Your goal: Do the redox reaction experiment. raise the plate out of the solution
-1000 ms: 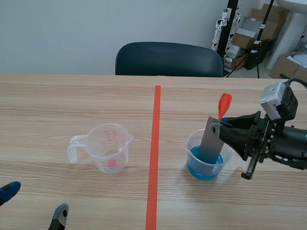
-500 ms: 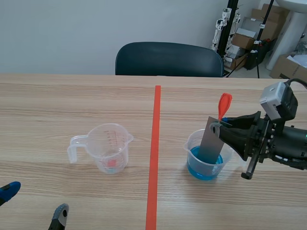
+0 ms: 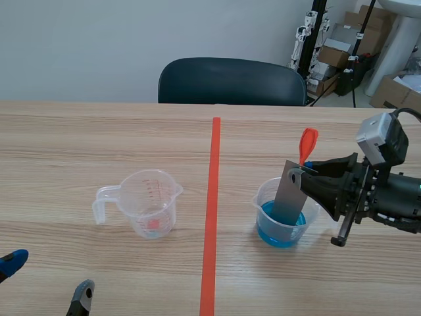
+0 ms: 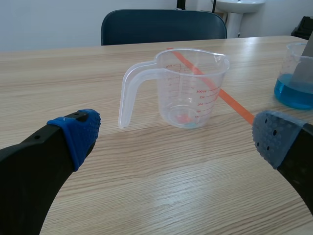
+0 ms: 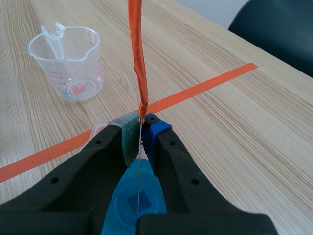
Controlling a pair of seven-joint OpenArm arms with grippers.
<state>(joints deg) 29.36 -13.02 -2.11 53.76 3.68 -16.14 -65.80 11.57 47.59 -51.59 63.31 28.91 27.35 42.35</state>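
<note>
A grey metal plate (image 3: 289,194) with an orange-red tape tab (image 3: 307,145) at its top stands tilted in a clear cup of blue solution (image 3: 281,227), right of the tape line. My right gripper (image 3: 306,169) is shut on the plate's top edge; in the right wrist view its pads (image 5: 152,131) pinch the thin plate (image 5: 139,193) edge-on, with the tab (image 5: 138,54) rising ahead and blue solution (image 5: 128,208) beneath. My left gripper (image 4: 173,139) hangs open low at the near left, its fingertips (image 3: 82,291) well short of a clear measuring cup (image 3: 148,203).
The measuring cup (image 4: 188,85) holds a trace of pink at its bottom, handle toward the left. A dark chair (image 3: 230,81) stands behind the table's far edge. Boxes and stands crowd the far right corner of the room.
</note>
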